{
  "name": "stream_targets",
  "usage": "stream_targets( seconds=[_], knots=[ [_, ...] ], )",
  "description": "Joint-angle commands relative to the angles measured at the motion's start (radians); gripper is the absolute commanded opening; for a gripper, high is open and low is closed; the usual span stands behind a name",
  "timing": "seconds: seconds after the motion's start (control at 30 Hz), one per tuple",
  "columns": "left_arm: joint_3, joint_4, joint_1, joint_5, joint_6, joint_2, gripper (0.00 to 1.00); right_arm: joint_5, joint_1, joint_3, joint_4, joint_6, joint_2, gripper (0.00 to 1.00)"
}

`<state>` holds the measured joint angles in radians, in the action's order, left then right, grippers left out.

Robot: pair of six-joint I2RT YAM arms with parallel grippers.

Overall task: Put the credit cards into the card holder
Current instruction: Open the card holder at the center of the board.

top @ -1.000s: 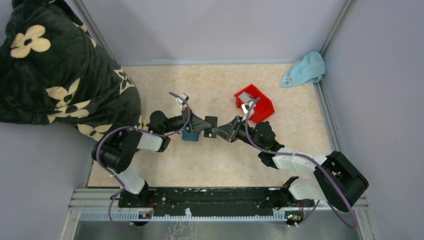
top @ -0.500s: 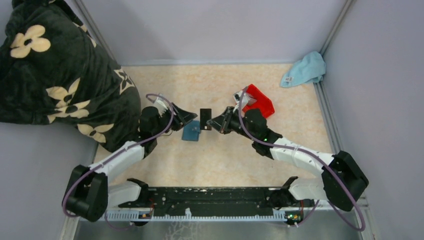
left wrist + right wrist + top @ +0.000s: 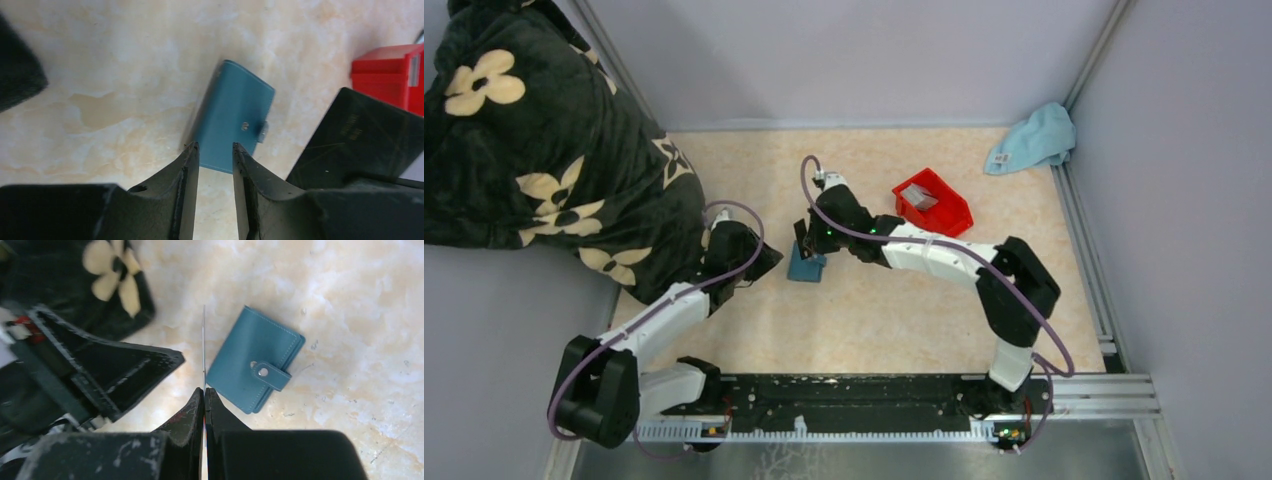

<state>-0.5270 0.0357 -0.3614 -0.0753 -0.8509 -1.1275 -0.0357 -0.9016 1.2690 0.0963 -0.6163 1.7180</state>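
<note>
1. Carrying everything is the bench [image 3: 874,320]. A dark flowered blanket [image 3: 524,130] is heaped over its far left corner, apart from the work.
2. The right hand [image 3: 205,390], reaching in from the right, is clenched on one card [image 3: 204,345] just beside the card holder [image 3: 255,360].
3. The left hand [image 3: 215,147] hovers low on the holder's other side, fingers parted with nothing between them. It is probably placed to open or steady the holder.
4. A red bin [image 3: 954,212] sits right of the middle toward the far edge, keeping a second card [image 3: 917,197] in reserve.
5. A light blue cloth [image 3: 1032,138] lies in the far right corner, well apart.
6. The card holder lies flat near mid-bench with its strap unsnapped, but it likely still must be opened first.
7. The held card points thin edge down, seemingly so it can slide into a pocket.
</note>
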Motion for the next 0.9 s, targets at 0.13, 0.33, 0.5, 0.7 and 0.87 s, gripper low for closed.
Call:
stream_targets(
  seconds=[0.13, 0.33, 0.5, 0.7, 0.87],
  knots=[
    [0.010, -0.003, 0.019, -0.039, 0.016, -0.058, 0.36, -0.092, -0.038, 0.206, 0.255, 0.018, 0.150, 0.00],
    [0.015, -0.036, 0.020, -0.021, 0.011, -0.111, 0.34, -0.111, -0.038, 0.254, 0.318, 0.005, 0.211, 0.00],
    [0.018, -0.057, 0.021, -0.010, 0.012, -0.146, 0.33, -0.129, -0.041, 0.291, 0.352, -0.004, 0.247, 0.00],
    [0.021, -0.080, 0.021, -0.007, 0.013, -0.184, 0.33, -0.140, -0.045, 0.351, 0.402, -0.004, 0.289, 0.00],
    [0.023, -0.097, 0.021, -0.007, 0.015, -0.211, 0.32, -0.171, -0.043, 0.364, 0.426, -0.005, 0.298, 0.00]
  ],
)
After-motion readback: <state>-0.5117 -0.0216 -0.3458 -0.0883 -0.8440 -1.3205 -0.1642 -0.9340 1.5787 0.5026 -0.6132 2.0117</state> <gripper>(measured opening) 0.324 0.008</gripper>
